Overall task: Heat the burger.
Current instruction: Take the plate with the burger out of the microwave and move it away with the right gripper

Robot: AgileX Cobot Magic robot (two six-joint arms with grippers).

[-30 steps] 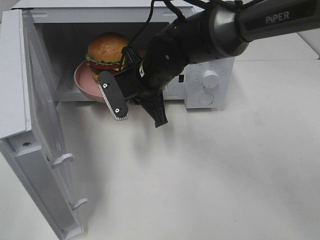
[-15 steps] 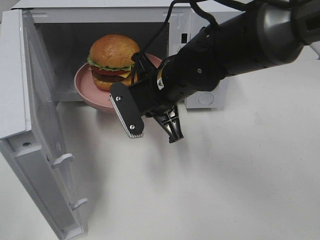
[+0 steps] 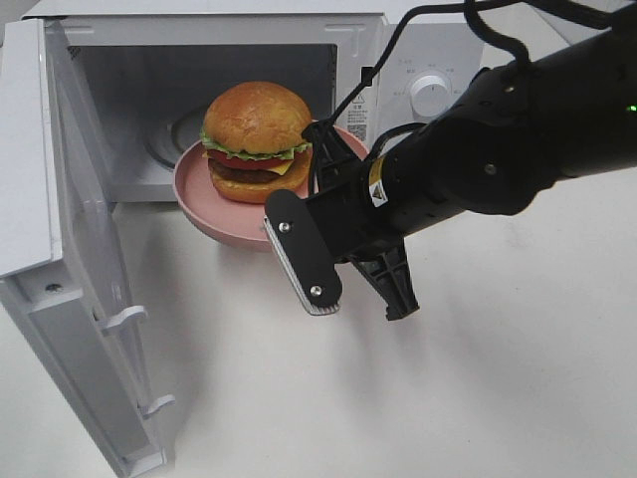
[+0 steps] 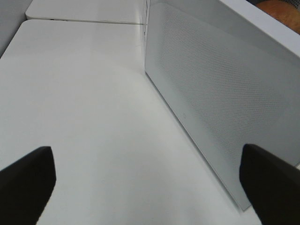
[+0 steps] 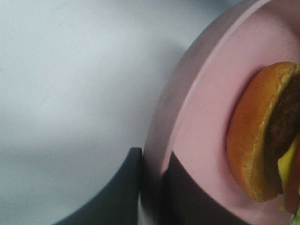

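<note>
The right pincer (image 3: 328, 189), clenched on the pink plate's (image 3: 214, 214) rim, has drawn the burger (image 3: 257, 141) out of the microwave (image 3: 199, 35); heating seems finished. Left pincer (image 4: 150, 180) released.

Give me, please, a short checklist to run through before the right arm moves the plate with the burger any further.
1. Right gripper shut on the pink plate's rim: ok, fingers sit on either side of the rim.
2. Burger upright and stacked on the plate: ok.
3. Microwave door swung wide open: ok.
4. Plate level: cannot tell.
5. Left gripper open and holding nothing, beside the door: ok.
6. Table under the plate free of objects: ok where visible.
</note>
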